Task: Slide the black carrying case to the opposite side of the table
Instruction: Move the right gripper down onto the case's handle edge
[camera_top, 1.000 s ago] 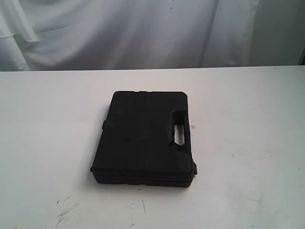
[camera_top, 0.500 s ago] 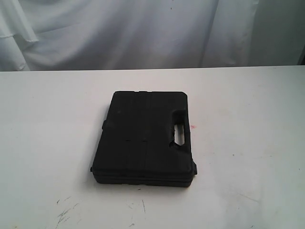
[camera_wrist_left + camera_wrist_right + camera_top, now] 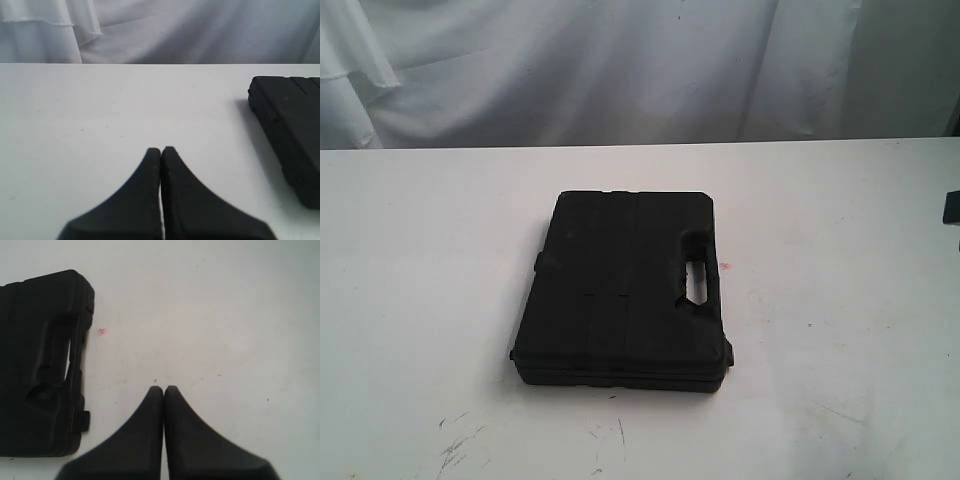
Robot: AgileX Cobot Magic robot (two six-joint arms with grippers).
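Left tool (image 3: 160, 150): fingers pressed tip to tip, fully closed, nothing pinched between them. It's over bare white surface, with the case well off to one side. The tips don't touch the surface.
Right tool (image 3: 163, 389): same story, the two dark fingers meet along their whole length and hold nothing. It sits over open surface on the handle side of the case, clearly apart from it.
Near edge: a scatter of thin dark scratches (image 3: 460, 445) towards the near left corner of the surface (image 3: 420, 250).
Black carrying case (image 3: 625, 290): lying flat and closed about mid-surface, well clear of the far, left and right edges. Matte black moulded plastic, roughly rectangular, with shallow grooves running near to far across the lid. The stacked halves show as ridges along the near side.
Case corners: a small nub sticks out at the near right corner and another on the left side.
Handle cutout (image 3: 696, 282): a slot on the side facing the right edge, with white surface showing through it.
Red speck (image 3: 724, 266): tiny, on the surface just beside the handle side of the case.
Right edge: a small dark shape (image 3: 952, 207) pokes into the exterior view, too little of it to identify.
Far edge: straight and bare, with rumpled white cloth (image 3: 570, 70) hanging behind it.
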